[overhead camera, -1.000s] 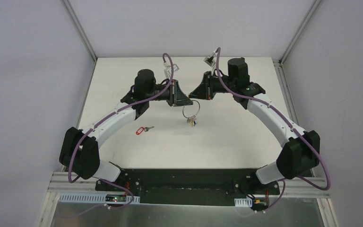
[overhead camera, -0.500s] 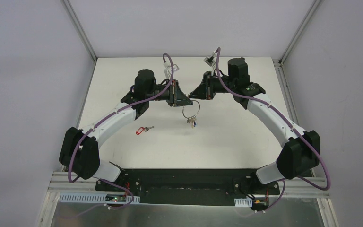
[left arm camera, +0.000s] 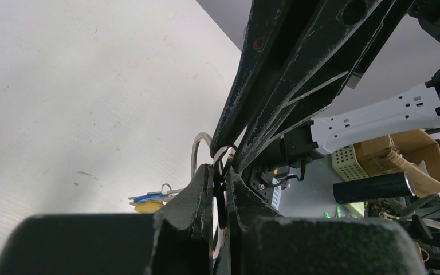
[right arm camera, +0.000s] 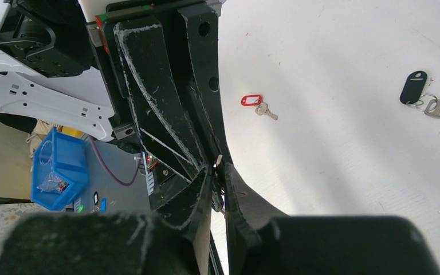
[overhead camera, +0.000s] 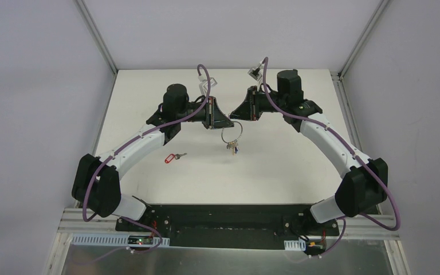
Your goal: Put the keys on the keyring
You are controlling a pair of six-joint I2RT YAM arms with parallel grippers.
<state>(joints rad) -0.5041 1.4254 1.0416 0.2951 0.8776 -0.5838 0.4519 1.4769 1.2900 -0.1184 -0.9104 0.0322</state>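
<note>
I hold the keyring [left arm camera: 195, 153] aloft, pinched in the left tool [left arm camera: 220, 172], for threading. The right tool [right arm camera: 217, 172] meets it, but I cannot tell whether it grips. The red-tagged key [right arm camera: 253, 102] and the black-tagged key [right arm camera: 415, 87] lie on the worktop [right arm camera: 349, 172].

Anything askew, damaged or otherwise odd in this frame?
Nothing stands out. The keyring hangs in the air, pinched by the left gripper, the right gripper at its top. The red-tagged key and the black-tagged key lie flat on the table, apart, not yet on the ring. Only scuffs on the finger pads.
</note>
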